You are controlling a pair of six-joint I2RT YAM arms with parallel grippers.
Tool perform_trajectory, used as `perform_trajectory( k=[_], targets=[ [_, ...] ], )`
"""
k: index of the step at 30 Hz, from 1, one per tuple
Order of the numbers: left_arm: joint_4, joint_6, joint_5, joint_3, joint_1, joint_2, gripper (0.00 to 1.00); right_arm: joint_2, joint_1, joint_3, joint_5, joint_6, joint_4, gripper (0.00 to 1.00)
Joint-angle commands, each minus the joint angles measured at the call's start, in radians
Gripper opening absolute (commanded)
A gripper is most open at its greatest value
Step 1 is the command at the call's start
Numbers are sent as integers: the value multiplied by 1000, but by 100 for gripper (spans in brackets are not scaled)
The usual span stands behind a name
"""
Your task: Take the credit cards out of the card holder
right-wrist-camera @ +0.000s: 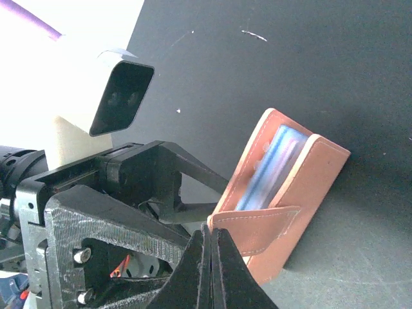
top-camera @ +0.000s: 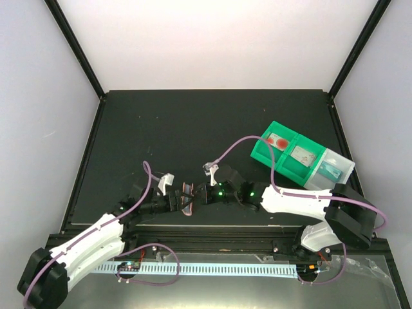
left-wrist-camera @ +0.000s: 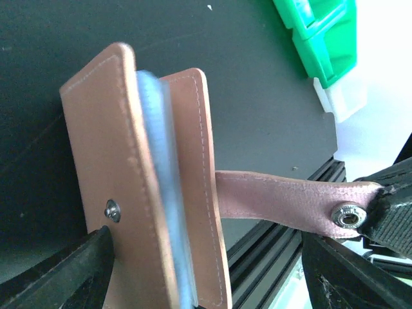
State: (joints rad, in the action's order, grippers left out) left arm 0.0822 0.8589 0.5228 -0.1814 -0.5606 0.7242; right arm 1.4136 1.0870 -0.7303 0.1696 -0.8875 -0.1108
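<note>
The card holder (left-wrist-camera: 148,187) stands on edge near the table's front, its two terracotta panels slightly apart with light blue between them. In the right wrist view, thin blue and pale edges (right-wrist-camera: 269,168) show inside the card holder (right-wrist-camera: 302,187); they are blurred, so I cannot tell credit cards from lining. Its brown tab (left-wrist-camera: 283,196) stretches sideways, and my right gripper (right-wrist-camera: 211,237) is shut on the tab's end. My left gripper (left-wrist-camera: 206,286) is open, its fingers wide on either side of the holder. From above, both grippers (top-camera: 179,201) (top-camera: 198,195) meet at the holder (top-camera: 187,205).
Two green bins (top-camera: 286,153) and a clear bin (top-camera: 336,168) stand in a row at the right; a red flat thing (top-camera: 279,141) lies in the far green bin. The table's front rail (left-wrist-camera: 270,251) runs just in front of the holder.
</note>
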Motion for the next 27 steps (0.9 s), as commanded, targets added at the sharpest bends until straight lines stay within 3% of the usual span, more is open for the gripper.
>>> perform_trajectory(
  k=[1, 13, 23, 27],
  targets=[
    [53, -17, -36, -16, 13, -23, 79, -1, 5, 9, -5, -17, -46, 1],
    [91, -68, -88, -20, 20, 36, 53, -73, 4, 76, -170, 15, 119, 1],
    [41, -80, -93, -8, 21, 92, 22, -74, 4, 135, -307, 39, 209, 1],
    [12, -85, -69, -10, 22, 119, 6, -61, 3, 102, -327, 42, 275, 13]
  ],
)
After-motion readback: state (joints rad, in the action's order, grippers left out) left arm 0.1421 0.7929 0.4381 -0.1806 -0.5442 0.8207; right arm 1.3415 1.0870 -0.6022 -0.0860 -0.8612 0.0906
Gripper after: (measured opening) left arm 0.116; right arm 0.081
